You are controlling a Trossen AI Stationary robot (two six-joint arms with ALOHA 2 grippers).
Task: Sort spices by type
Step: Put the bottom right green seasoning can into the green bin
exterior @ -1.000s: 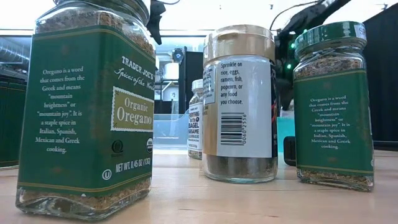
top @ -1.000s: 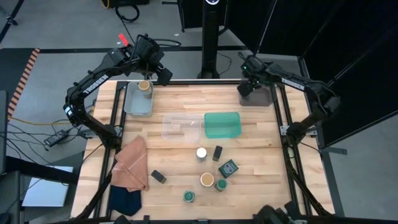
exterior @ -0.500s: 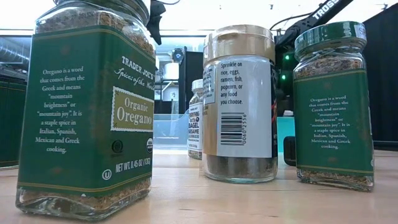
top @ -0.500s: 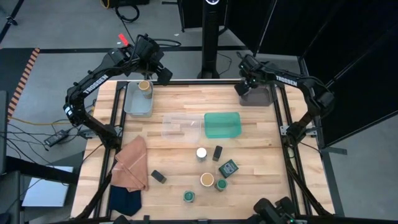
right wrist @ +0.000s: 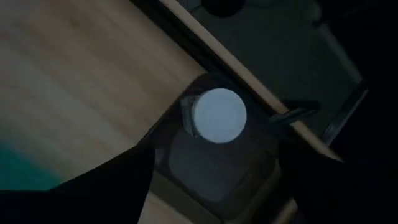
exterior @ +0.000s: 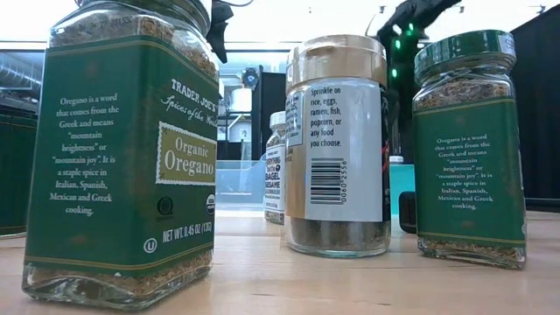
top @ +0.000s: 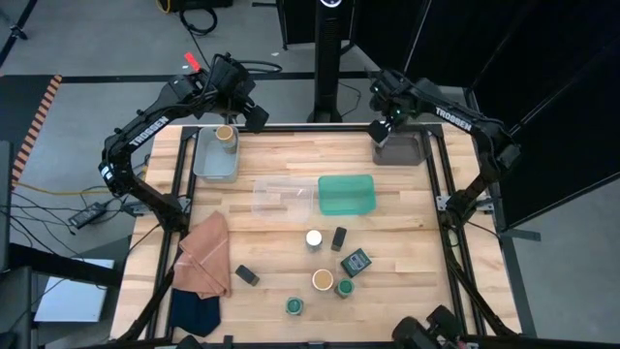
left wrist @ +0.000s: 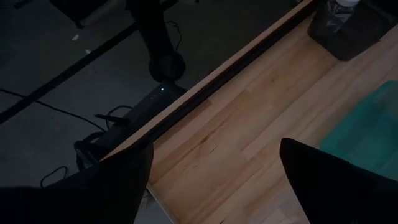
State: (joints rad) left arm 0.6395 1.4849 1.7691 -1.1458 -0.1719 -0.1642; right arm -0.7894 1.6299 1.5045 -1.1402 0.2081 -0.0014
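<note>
1. Spices mostly wait on the near part of the wooden table: round jars with white, tan and green lids, and small dark tins.
2. A white-lidded jar now stands in the dark grey tray at the far right corner — the right gripper has risen above it, its fingers spread apart and empty.
3. I judge this jar is delivered; the next spice should follow.
4. The left gripper hovers wide open beside the light grey-blue tray, which holds a tan-lidded jar.
5. Jars are smooth glass, square-shouldered; the teal tray looks like glossy plastic.
</note>
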